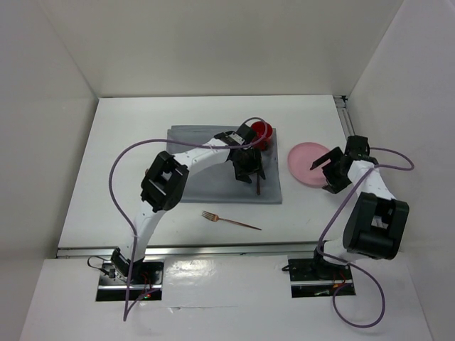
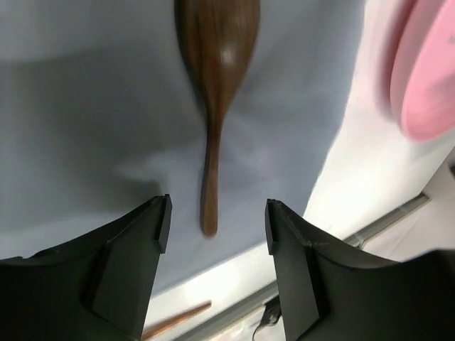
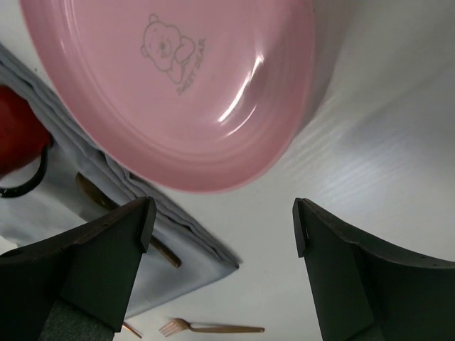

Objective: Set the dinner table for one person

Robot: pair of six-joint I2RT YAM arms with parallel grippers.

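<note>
- Filling the scene, the white bench point(image 1: 121, 163) carried a grey cloth point(image 1: 206, 186) at centre.
- Over the cloth, the left fingers point(image 2: 128, 256) stood spread astride a wooden spoon point(image 2: 217, 85), not touching it.
- Spread too, the right fingers point(image 3: 92, 256) hovered at the 3 o'clock rim of a pink plate point(image 3: 178, 92).
- At the cloth's 6 o'clock lay a fork point(image 1: 231, 220).

Robot lab cell (white walls point(image 1: 213, 42)); bolted arms point(image 1: 163, 185); railed dinner table point(image 1: 128, 142)

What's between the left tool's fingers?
The handle end of the brown wooden spoon, on the grey rectangular cloth, touching neither finger of the left tool; left wrist view.
</note>
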